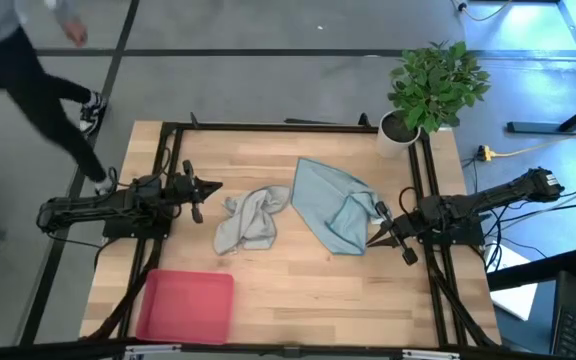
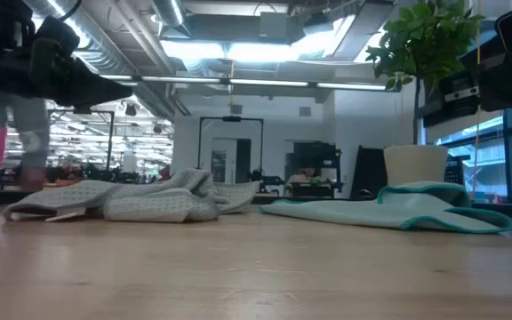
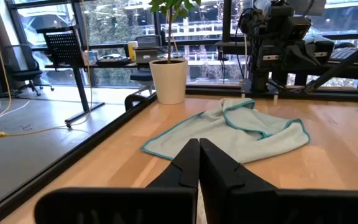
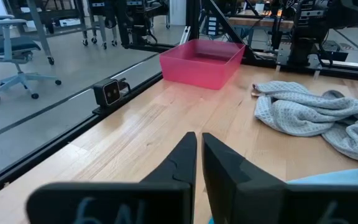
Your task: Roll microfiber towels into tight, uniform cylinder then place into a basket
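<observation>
Towels are lying crumpled mid-table — grey towel (image 1: pixel 250 220) beside teal towel (image 1: pixel 336 205); potted plant (image 1: pixel 430 90) and basket (image 1: pixel 186 306) are flanking, left gripper (image 1: pixel 214 187) and right gripper (image 1: pixel 373 238) closed, empty.

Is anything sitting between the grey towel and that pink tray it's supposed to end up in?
Nothing visible. Between the grey towel and the pink tray lies only bare tabletop; the blue towel and plant pot sit on the far side.

No readable text, labels, brands or numbers, only blurred marks on the right arm's wrist housing
</observation>
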Robot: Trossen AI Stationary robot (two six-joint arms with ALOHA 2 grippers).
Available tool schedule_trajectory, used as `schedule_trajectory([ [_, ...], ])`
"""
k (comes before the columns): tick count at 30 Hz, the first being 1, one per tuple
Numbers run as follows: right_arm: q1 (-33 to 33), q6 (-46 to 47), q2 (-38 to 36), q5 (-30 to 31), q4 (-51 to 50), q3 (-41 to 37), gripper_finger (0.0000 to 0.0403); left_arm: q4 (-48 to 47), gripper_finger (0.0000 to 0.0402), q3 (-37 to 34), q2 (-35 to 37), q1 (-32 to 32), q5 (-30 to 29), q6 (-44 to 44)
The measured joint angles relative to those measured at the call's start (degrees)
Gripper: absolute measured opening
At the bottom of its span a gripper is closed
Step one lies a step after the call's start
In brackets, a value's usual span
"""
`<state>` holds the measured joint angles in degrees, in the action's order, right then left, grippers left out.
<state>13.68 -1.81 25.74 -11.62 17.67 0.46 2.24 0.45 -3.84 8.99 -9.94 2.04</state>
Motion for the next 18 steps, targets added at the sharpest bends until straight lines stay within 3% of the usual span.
schedule_trajectory([
  [18, 0.00, 0.07, 0.02, 0.01, 2.96, -0.01, 0.0028, -0.02, 0.0000, 0.00, -0.01, 0.00, -0.01, 0.01],
])
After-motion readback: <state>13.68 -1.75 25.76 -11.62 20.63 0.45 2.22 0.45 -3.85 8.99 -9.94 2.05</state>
